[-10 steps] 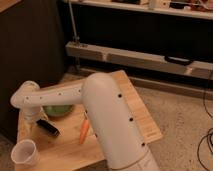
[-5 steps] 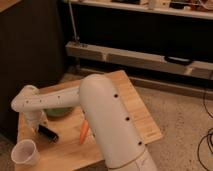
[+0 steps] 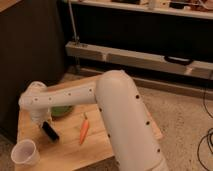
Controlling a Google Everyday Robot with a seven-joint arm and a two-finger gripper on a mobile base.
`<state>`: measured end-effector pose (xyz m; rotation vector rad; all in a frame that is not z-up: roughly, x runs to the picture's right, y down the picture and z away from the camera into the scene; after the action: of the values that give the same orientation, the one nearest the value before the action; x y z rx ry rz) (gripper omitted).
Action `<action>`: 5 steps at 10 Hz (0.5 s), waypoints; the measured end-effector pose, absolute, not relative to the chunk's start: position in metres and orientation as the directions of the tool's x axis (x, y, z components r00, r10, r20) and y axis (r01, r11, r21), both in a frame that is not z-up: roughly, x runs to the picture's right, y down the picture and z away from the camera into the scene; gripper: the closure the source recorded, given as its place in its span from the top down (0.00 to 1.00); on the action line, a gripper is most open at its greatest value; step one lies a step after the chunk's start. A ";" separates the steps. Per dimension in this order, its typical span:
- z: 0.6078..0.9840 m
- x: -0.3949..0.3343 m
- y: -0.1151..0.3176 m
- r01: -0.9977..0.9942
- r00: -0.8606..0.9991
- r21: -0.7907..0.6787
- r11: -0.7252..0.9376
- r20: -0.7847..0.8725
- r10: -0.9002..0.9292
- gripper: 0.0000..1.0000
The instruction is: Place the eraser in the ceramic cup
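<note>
Change over the last second: small. The round joint at the end of the arm (image 3: pixel 120 115) has drifted a little right, towards the green bowl (image 3: pixel 64 111); the gripper (image 3: pixel 41 120) hangs below it as before, low over the left part of the table (image 3: pixel 65 152). The eraser (image 3: pixel 50 131) shows as a dark slanted bar just under the gripper, upper end at the gripper's tip, lower end pointing right and towards the camera; its place has barely altered. The cup (image 3: pixel 25 152) has not moved; upright at the near left corner, near the eraser but apart from it. The carrot (image 3: pixel 84 130) lies to the right of the eraser, apart from it.

Hand state: the gripper is closed on the eraser; whether the bar rests on the wood or is clear of it is not shown.

Reading: the arm is at the eraser and is not travelling to the cup, so I judge the step in hand to be the grasp or the start of the lift; carry and drop not yet done. Next, if the grip holds: raise, shift left and towards the camera over the cup's rim, release with the bar near upright; dropped at a slant, a long slim bar may catch the rim or tip the cup.
</note>
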<state>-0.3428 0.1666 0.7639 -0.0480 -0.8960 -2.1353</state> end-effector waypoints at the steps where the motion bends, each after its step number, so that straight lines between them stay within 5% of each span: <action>1: 0.746 -0.341 0.151 0.685 -0.664 0.598 -0.416 0.279 -0.693 0.00; 5: 0.665 -0.337 0.092 0.592 -0.578 0.720 -0.361 0.067 -0.813 0.00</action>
<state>-0.3370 0.0924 0.6650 0.3796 -0.9041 -2.0202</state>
